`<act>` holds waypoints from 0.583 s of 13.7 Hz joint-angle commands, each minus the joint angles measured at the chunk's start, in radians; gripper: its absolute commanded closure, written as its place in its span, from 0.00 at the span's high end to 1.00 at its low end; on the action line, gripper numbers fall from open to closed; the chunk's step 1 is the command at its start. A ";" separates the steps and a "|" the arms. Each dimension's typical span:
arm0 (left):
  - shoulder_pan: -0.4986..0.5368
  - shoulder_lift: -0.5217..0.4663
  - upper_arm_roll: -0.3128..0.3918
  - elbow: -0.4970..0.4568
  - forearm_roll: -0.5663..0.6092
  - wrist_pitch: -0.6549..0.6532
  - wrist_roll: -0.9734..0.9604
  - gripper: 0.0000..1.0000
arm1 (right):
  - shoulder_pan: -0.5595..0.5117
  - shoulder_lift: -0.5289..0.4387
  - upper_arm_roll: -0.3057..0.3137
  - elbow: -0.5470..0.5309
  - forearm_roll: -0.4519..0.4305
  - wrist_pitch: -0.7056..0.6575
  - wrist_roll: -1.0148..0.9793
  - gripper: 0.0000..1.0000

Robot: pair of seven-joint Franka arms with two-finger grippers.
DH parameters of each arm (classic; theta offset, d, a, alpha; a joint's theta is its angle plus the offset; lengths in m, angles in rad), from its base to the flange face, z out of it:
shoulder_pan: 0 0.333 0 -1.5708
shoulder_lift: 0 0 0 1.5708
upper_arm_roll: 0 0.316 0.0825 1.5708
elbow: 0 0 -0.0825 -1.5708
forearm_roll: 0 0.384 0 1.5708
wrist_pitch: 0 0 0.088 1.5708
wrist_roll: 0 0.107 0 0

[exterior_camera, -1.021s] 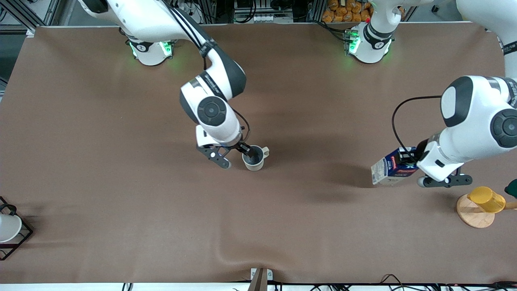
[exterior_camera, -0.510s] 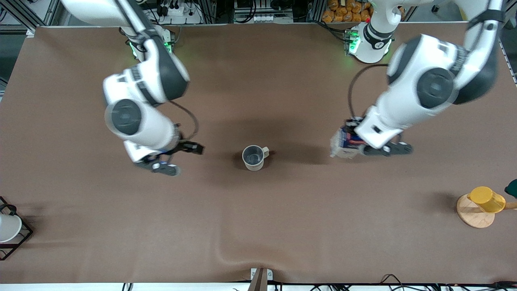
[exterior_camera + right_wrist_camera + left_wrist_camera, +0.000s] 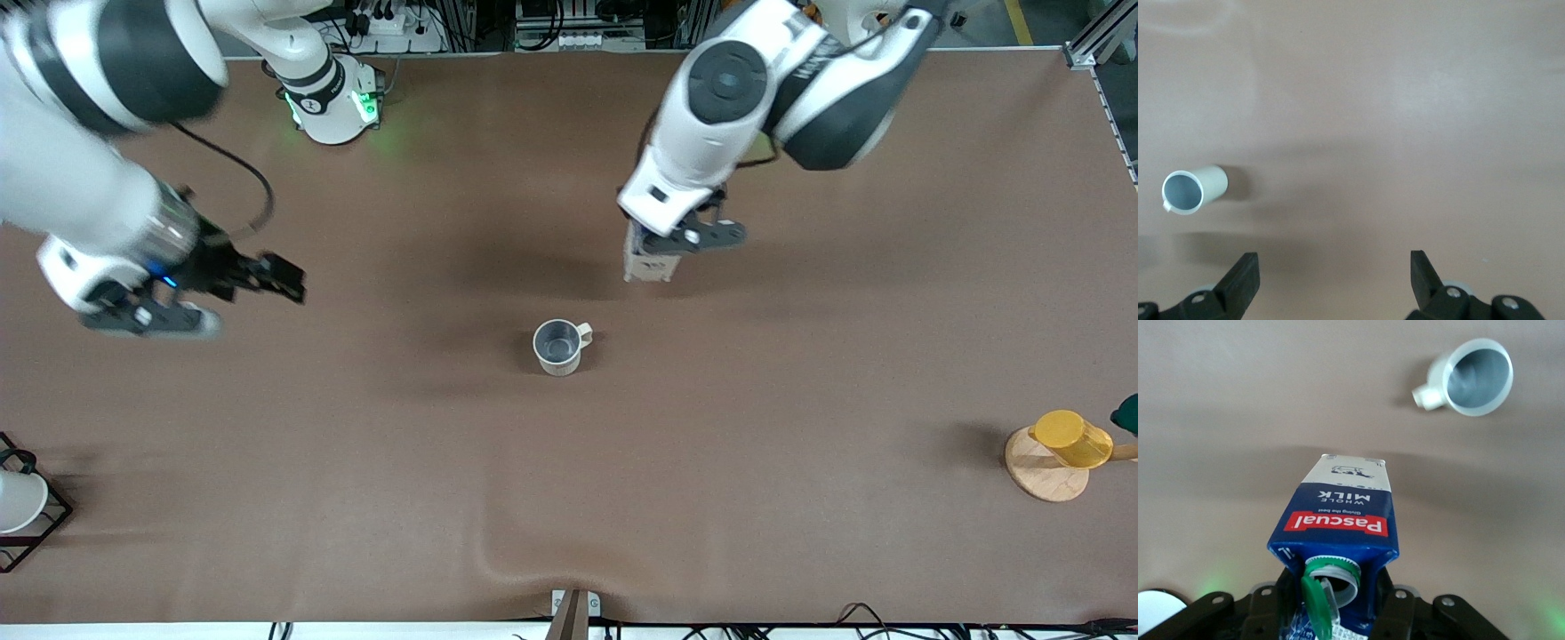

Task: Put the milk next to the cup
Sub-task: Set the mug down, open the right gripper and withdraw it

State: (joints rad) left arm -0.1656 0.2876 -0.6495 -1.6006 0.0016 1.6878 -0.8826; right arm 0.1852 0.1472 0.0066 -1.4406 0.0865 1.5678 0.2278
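The milk [image 3: 647, 265] is a blue and white carton with a red label and an open green cap. My left gripper [image 3: 665, 251] is shut on it and holds it over the bare cloth, apart from the cup. In the left wrist view the milk [image 3: 1338, 520] sits between the jaws of the left gripper [image 3: 1331, 603]. The cup [image 3: 558, 345] stands upright on the mid table with its grey inside showing. It also shows in the left wrist view [image 3: 1475, 377] and the right wrist view [image 3: 1193, 190]. My right gripper [image 3: 238, 298] is open and empty, over the cloth toward the right arm's end [image 3: 1331, 277].
A yellow cup [image 3: 1071, 437] lies on a round wooden coaster [image 3: 1036, 476] at the left arm's end, with a dark green thing [image 3: 1127, 413] beside it. A white cup [image 3: 16, 500] sits in a black wire rack [image 3: 53, 524] at the right arm's end.
My right gripper let go of the cup and swung away toward the right arm's end. My left gripper carried the milk from the left arm's end toward the middle.
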 commanded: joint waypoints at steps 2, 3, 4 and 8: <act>-0.094 0.092 0.002 0.010 -0.005 0.081 -0.064 0.28 | -0.091 -0.001 0.015 0.146 -0.007 -0.193 -0.096 1.00; -0.107 0.122 0.002 0.011 0.003 0.099 -0.065 0.28 | -0.111 0.000 0.015 0.167 -0.013 -0.216 -0.093 1.00; -0.141 0.140 0.010 0.017 0.014 0.134 -0.065 0.28 | -0.130 0.000 0.015 0.169 -0.017 -0.218 -0.097 1.00; -0.170 0.243 0.010 0.085 0.084 0.176 -0.114 0.28 | -0.155 0.005 0.016 0.158 -0.116 -0.219 -0.156 1.00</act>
State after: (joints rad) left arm -0.3112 0.4716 -0.6442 -1.5916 0.0467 1.8680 -0.9601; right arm 0.0467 0.1312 0.0051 -1.3084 0.0082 1.3641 0.0984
